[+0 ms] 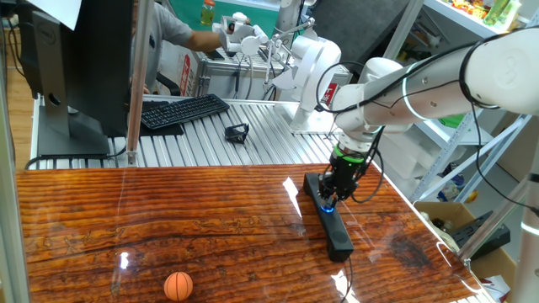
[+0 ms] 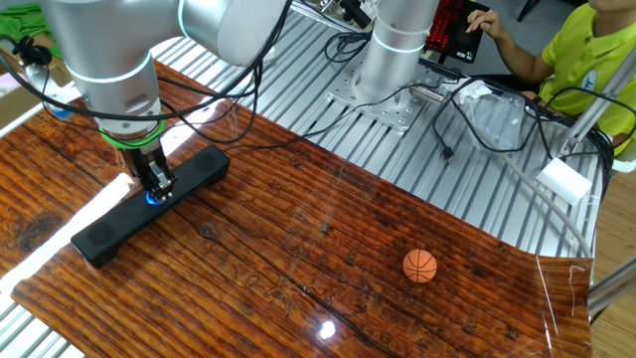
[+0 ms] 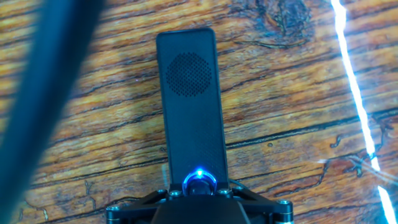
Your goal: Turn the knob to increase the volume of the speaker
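At the bottom middle of the hand view, the knob [image 3: 200, 182] glows blue on the middle of the speaker [image 3: 191, 106], and your tool [image 3: 200, 194] sits right down on it. It looks squeezed on the knob, though the tips are mostly hidden. Keep the squeeze snug and turn slowly. Don't push sideways, or the speaker may slide on the tabletop [image 3: 292, 81].

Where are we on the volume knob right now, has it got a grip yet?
Approach looks done: the gripper is down on the speaker, fingers either side of the blue-lit knob. Whether they are clamped on it cannot be told. Nothing visible shows any turning, so the twist looks left to do.
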{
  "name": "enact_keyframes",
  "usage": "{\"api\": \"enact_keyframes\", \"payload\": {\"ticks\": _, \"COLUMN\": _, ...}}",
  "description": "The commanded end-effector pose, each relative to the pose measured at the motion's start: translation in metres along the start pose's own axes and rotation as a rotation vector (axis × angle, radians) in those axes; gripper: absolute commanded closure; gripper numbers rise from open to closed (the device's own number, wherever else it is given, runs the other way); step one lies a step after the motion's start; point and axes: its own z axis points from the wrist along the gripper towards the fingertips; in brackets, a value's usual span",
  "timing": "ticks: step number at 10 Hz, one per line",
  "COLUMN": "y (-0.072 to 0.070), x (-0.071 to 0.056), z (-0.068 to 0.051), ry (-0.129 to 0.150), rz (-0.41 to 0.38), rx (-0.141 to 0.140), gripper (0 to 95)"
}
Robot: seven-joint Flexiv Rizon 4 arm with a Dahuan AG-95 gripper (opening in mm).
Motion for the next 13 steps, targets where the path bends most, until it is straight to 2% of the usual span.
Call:
{"api": "enact_keyframes", "payload": {"ticks": 1, "y": 0.0, "x": 0.0, "z": 0.0003, "ry": 0.001, "rz": 0.031, "rx": -0.001, "gripper": 95.0}}
{"api": "enact_keyframes", "payload": {"ticks": 13, "y": 0.0, "x": 0.0, "z": 0.0003, "ry": -0.005, "rz": 0.172, "rx": -0.007, "gripper": 95.0}}
